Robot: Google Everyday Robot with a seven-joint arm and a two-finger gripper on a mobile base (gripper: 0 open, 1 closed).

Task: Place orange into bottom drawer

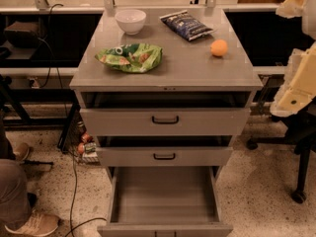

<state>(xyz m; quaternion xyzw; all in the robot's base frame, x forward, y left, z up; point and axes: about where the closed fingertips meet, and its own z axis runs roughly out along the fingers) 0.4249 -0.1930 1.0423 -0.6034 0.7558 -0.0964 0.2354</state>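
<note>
The orange [218,48] is small and round and sits on the right side of the grey cabinet top [187,70], near the right edge. The bottom drawer [165,196] is pulled far out towards me and shows a plain grey interior with nothing in it. The two shallower drawers above it, with black handles, stand slightly open. My cream-coloured arm comes in at the right edge, and my gripper [295,5] is at the top right corner, to the right of the orange, above it and apart from it.
A white bowl [131,19], a blue snack bag [186,24] and a green snack bag [131,57] lie on the cabinet top. Small cans [85,143] and cables lie on the floor at left. A person's leg and shoe [24,221] are at bottom left. A chair base [298,181] stands at right.
</note>
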